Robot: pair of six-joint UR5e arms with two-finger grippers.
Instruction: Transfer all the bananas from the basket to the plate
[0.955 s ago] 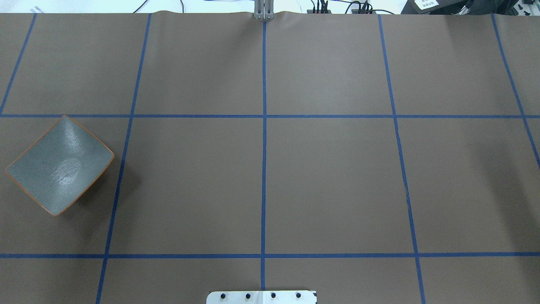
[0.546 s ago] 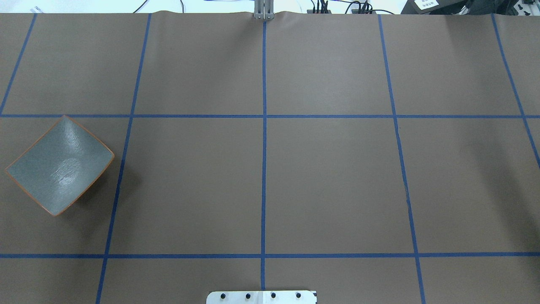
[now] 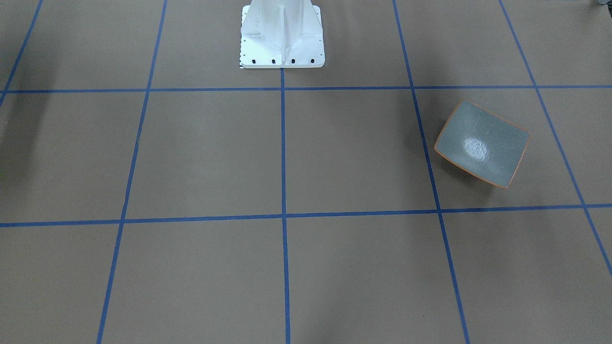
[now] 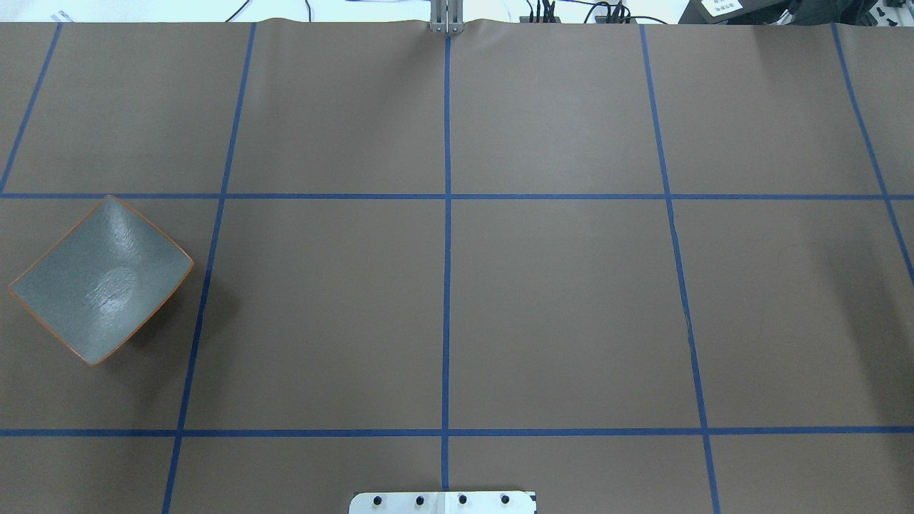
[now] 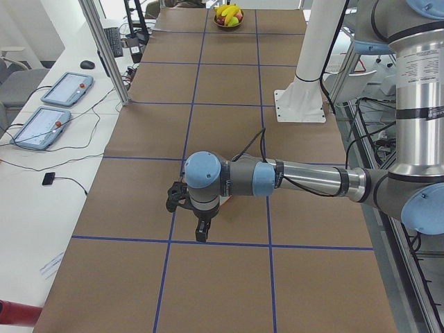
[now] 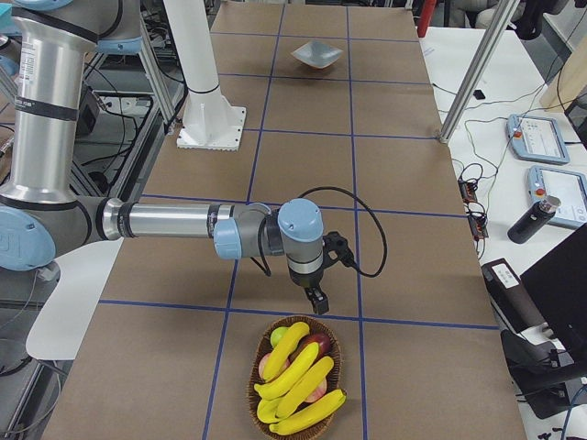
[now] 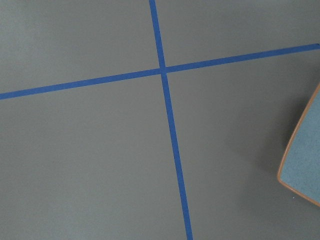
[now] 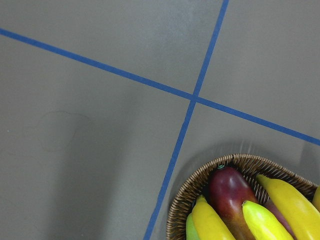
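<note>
Several yellow bananas (image 6: pixel 298 376) (image 8: pixel 295 205) lie in a round wicker basket (image 8: pixel 197 180) at the table's end on my right, also small and far in the exterior left view as bananas (image 5: pixel 227 12). The empty grey-green plate (image 4: pixel 100 282) (image 3: pixel 483 143) (image 6: pixel 316 55) with its orange rim sits near the opposite end; its corner shows as the plate (image 7: pixel 305 160). My right gripper (image 6: pixel 317 301) hangs just beside the basket's rim, above the table. My left gripper (image 5: pixel 201 232) hangs beside the plate. I cannot tell whether either is open or shut.
A dark red mango (image 8: pixel 231 195) and a green fruit (image 6: pixel 278 337) share the basket. The white robot pedestal (image 3: pixel 282 33) stands at the table's edge. A side bench holds control tablets (image 5: pixel 59 104), with cables and a metal post (image 6: pixel 472 73).
A faint shadow at the table's right side has thinned out. The plate has not moved.
</note>
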